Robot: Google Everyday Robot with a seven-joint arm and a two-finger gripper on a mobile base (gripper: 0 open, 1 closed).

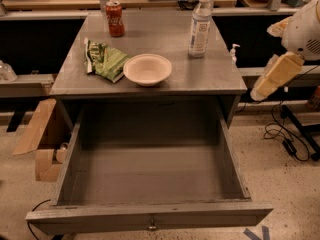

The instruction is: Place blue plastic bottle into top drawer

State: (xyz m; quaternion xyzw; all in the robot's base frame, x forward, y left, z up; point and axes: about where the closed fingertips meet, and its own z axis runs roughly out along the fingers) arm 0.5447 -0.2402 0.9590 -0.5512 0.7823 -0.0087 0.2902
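Observation:
The blue plastic bottle [200, 26], clear with a white cap and a white-blue label, stands upright at the back right of the grey tabletop [165, 91]. The top drawer [150, 219] is pulled fully open below the tabletop. It is empty, and a small metal knob [151, 227] sits on its front panel. My gripper is in view. It shows white and cream at the right edge, beside the table's right front corner and clear of the bottle.
A red soda can [115, 19] stands at the back left. A green snack bag [105, 59] and a white bowl [147, 69] lie in front of it. A small white pump dispenser [233, 51] is beyond the right edge. A cardboard box [42, 139] sits on the floor left, cables [285, 134] right.

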